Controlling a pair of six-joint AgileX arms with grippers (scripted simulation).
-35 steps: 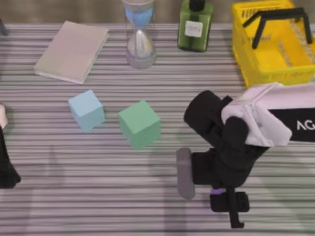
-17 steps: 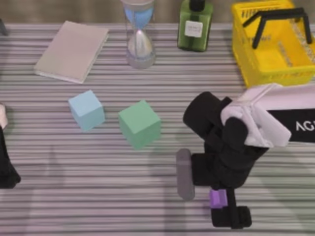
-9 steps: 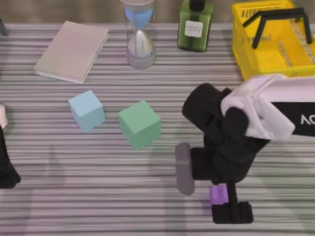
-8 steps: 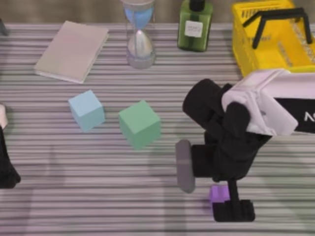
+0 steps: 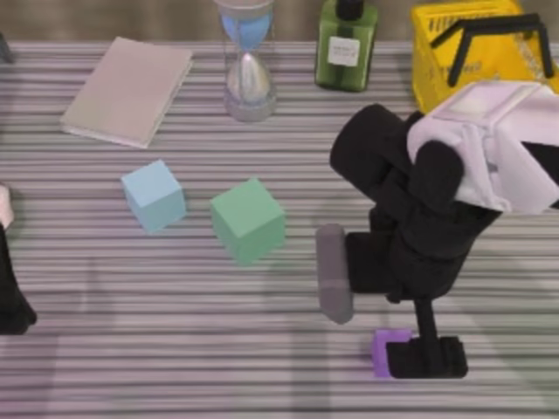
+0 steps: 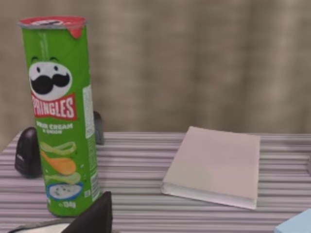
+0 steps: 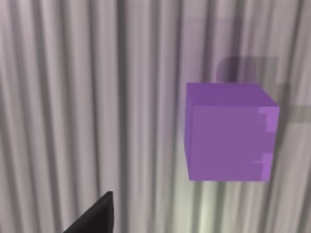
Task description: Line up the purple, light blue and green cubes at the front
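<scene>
Jaws of the right gripper [image 5: 425,358] stand apart, holding nothing. The purple cube [image 5: 385,352] sits free on the desk [image 5: 175,349] just beside them, near the front edge, probably to start the row. It is small, matte and violet. The light blue cube [image 5: 154,195] and green cube [image 5: 248,220] lie well behind the jaws, leftward; the left gripper [image 5: 10,301] is parked beyond them

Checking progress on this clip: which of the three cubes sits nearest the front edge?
The purple cube, smallest, beside the right gripper; the light blue cube and green cube sit mid-table.
</scene>
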